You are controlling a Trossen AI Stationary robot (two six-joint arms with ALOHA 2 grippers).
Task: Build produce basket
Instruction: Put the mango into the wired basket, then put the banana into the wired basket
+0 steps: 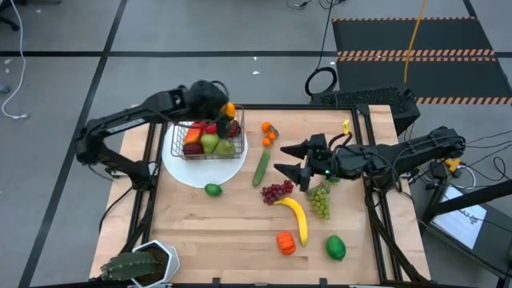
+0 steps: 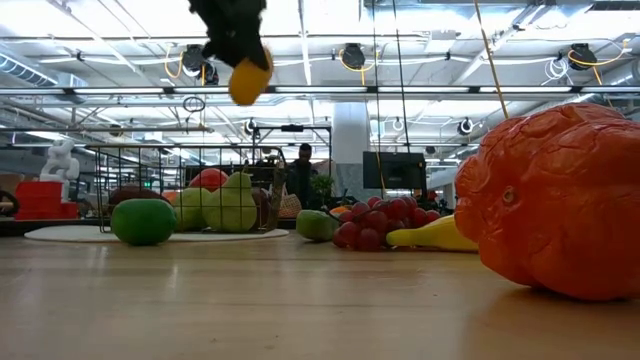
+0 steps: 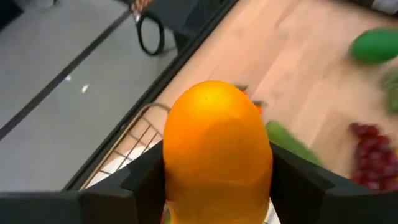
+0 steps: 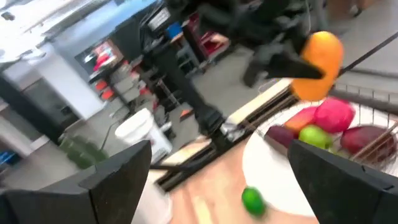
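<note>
The wire basket (image 1: 210, 144) stands on a round white plate (image 1: 200, 170) at the far left and holds red apples and green pears. My left gripper (image 1: 226, 110) hangs above the basket's far right corner, shut on an orange-yellow mango (image 3: 216, 137). The low view shows the mango (image 2: 248, 80) high above the table. My right gripper (image 1: 282, 159) stands open in mid-table, pointing toward the basket, with nothing between its fingers (image 4: 118, 171). Below it lie purple grapes (image 1: 277, 191), green grapes (image 1: 320, 200) and a banana (image 1: 297, 218). My left gripper pinches the mango by its two opposite sides (image 3: 171, 168) between its two fingers (image 3: 143, 183). The fingers slant down from the table's left side. The mango's rounded end sticks out past the fingertips. It is lifted clear, above the basket's rim.
A lime (image 1: 213, 190) lies just off the plate. A cucumber (image 1: 262, 166) and small orange pieces (image 1: 268, 133) lie right of the basket. An orange pepper (image 1: 286, 242) and a green fruit (image 1: 335, 247) sit near the front edge. A potted plant (image 1: 140, 264) stands at the near left corner.
</note>
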